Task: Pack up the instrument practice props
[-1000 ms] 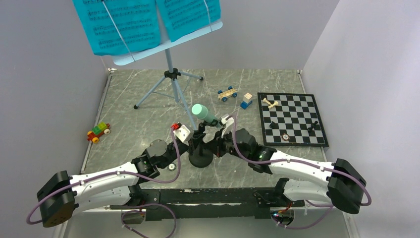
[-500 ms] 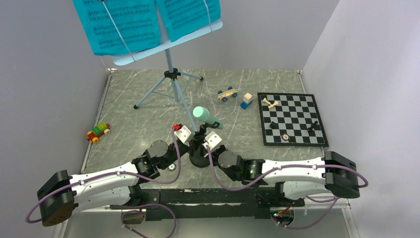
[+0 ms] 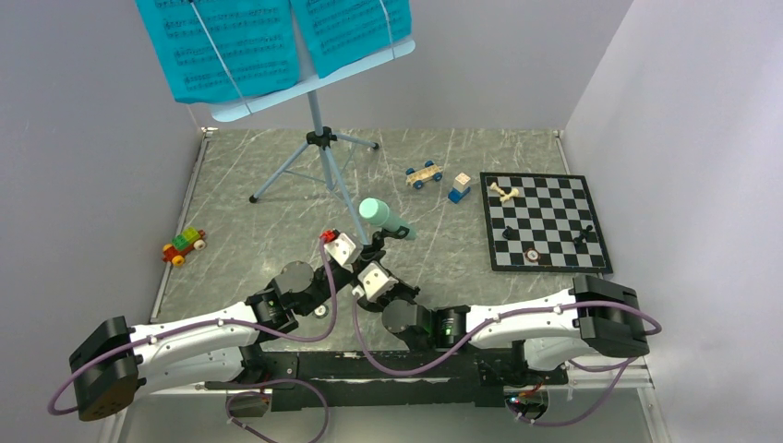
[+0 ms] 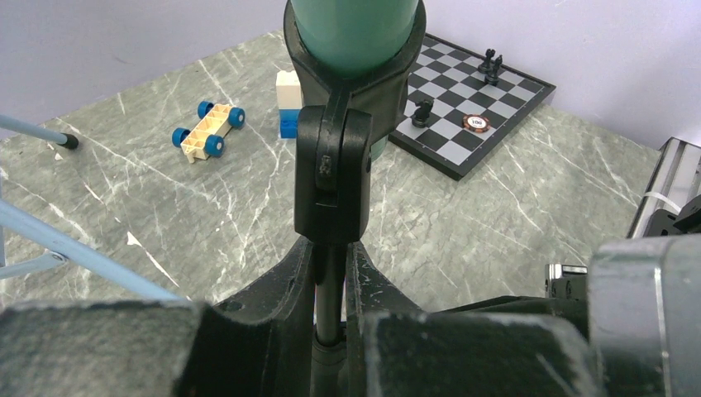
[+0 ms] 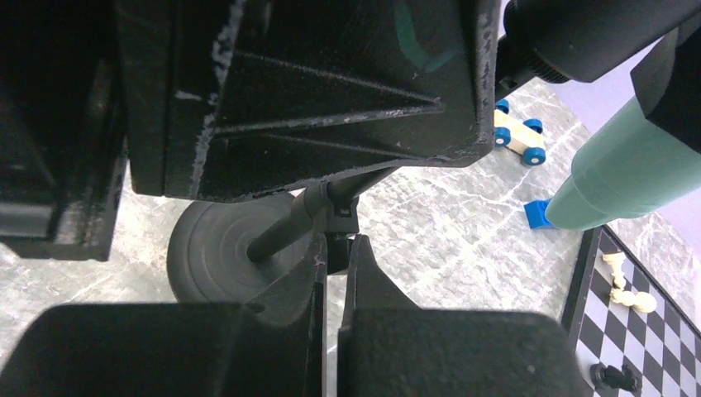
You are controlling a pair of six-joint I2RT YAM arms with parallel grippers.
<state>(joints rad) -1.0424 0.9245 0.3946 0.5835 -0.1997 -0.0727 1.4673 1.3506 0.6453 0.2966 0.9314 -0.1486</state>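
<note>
The pale-blue music stand (image 3: pixel 319 138) stands at the back with turquoise music sheets (image 3: pixel 231 46) on its tray. In front of it the mint-green microphone (image 3: pixel 379 214) sits tilted in the clip of the black microphone stand (image 3: pixel 375 242). My left gripper (image 4: pixel 331 281) is shut on the stand's thin pole just under the clip (image 4: pixel 335 174). My right gripper (image 5: pixel 337 252) is shut on the small knob at a small collar on the pole above the round base (image 5: pixel 211 248). From above, my right wrist (image 3: pixel 374 280) hides the base.
A chessboard (image 3: pixel 545 221) with a few pieces lies at the right. A toy car (image 3: pixel 424 174) and a blue-and-white block (image 3: pixel 460 187) sit behind the microphone, and a colourful block vehicle (image 3: pixel 183 245) at the left. Grey walls close in both sides.
My right gripper turned in place at the stand's lower pole, staying shut. The left arm kept its grip and did not move.
</note>
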